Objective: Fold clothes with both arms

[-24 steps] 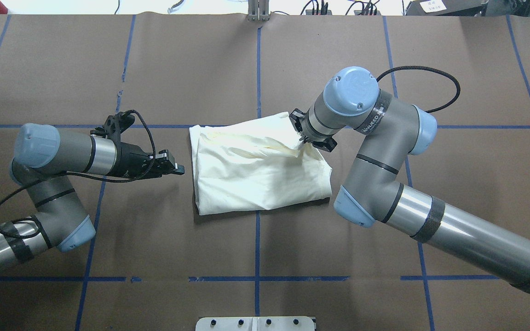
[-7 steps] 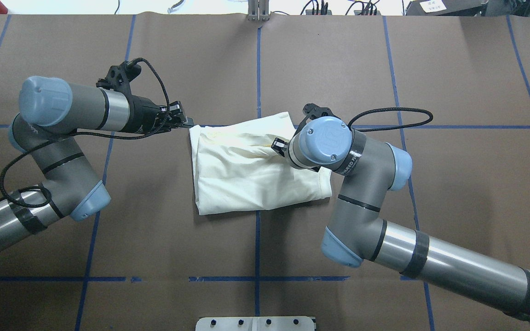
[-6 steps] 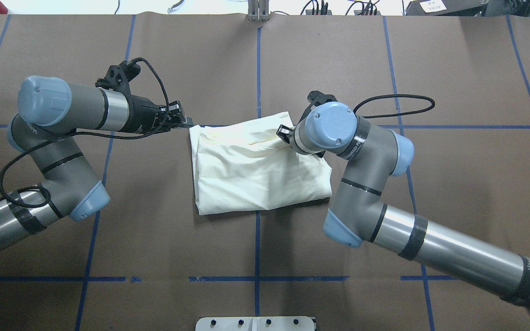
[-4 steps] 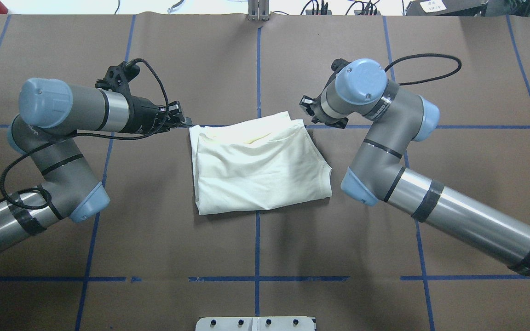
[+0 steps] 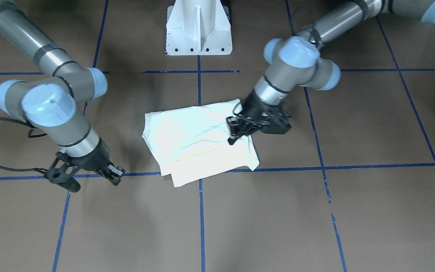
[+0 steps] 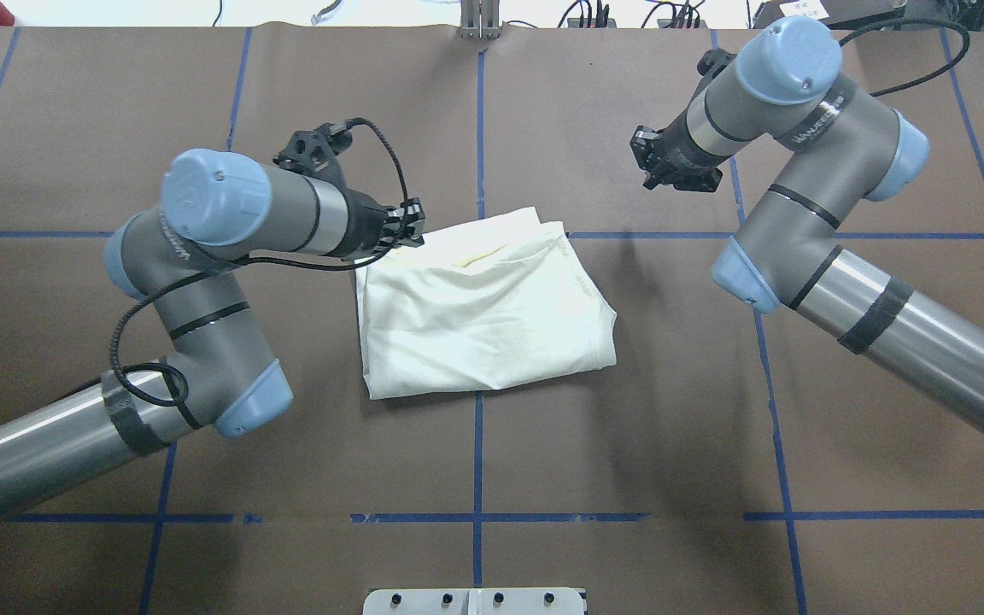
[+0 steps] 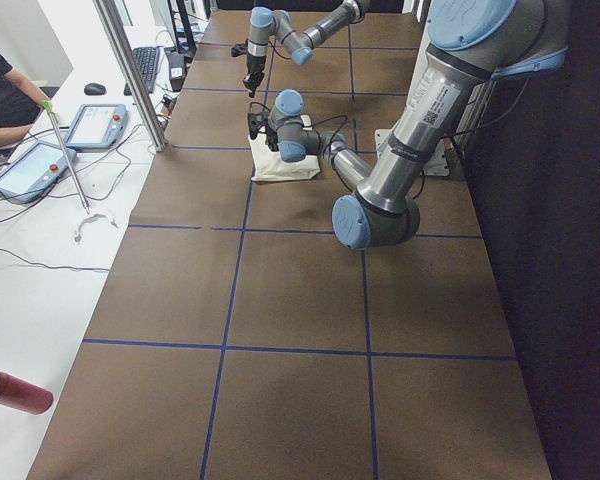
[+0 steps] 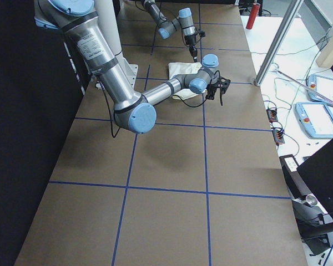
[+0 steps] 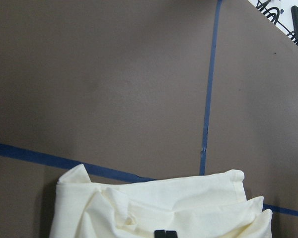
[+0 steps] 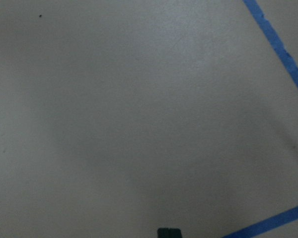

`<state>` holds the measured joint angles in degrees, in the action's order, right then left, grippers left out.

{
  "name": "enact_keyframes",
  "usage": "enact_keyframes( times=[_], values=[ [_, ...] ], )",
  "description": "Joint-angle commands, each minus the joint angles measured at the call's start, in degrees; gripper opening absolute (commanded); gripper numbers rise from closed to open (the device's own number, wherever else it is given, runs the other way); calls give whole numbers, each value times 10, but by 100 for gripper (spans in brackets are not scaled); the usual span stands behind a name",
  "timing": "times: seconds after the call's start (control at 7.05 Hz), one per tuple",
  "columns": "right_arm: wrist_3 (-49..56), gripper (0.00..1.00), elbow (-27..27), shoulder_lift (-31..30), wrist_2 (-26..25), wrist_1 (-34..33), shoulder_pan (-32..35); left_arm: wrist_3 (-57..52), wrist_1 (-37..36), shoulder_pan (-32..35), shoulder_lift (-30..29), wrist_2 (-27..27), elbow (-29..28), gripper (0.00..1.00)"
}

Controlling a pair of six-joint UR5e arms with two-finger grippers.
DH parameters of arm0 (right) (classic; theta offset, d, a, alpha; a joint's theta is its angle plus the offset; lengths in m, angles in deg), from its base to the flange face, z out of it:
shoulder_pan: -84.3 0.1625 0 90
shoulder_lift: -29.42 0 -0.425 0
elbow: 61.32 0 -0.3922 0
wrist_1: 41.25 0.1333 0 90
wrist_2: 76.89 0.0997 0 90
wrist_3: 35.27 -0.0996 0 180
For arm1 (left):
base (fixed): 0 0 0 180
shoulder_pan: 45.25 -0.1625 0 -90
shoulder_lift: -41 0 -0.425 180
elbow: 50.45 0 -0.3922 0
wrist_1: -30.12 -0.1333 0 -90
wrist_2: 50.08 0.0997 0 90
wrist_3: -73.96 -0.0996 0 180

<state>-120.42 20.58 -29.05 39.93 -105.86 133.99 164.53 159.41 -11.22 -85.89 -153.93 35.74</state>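
Near the centre of the overhead view, the T-shirt (image 6: 483, 316) lies flat as a folded, plain cream block, with its print hidden. A moment ago the right gripper (image 6: 650, 161) was down on the shirt's upper right part, bunching the cloth. It has now let go and swung to the upper right of the frame, well clear, over bare table. Its fingers are shut. The left gripper (image 6: 411, 233) has moved from just beside the shirt's upper left corner to over it. Its fingers look drawn together into 1 tip, clamped on nothing. We judge that 1 fold is laid and that the next grasp starts there.

A brown table covering (image 6: 629, 427) crossed by blue tape lines (image 6: 477, 444) forms the surface. A white pedestal (image 5: 198, 30) stands at the top of the front-facing view. 2 tablets (image 7: 95, 125) lie on a desk at the left-side view's upper left.
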Motion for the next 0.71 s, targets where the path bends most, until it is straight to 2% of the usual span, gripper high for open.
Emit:
enact_keyframes(
  times=[0.0, 0.14, 0.28, 0.57],
  values=[
    [17, 0, 64, -60, 17, 0, 11, -2, -49, -69, -57, 36, -30, 0],
    [17, 0, 68, -63, 17, 0, 11, -34, -48, -70, -117, 34, -109, 0],
    [17, 0, 68, -62, 17, 0, 10, -49, -48, -70, -153, 32, -158, 0],
    [17, 0, 67, -62, 24, 0, 10, -85, -47, -70, -158, 33, -179, 0]
  ],
)
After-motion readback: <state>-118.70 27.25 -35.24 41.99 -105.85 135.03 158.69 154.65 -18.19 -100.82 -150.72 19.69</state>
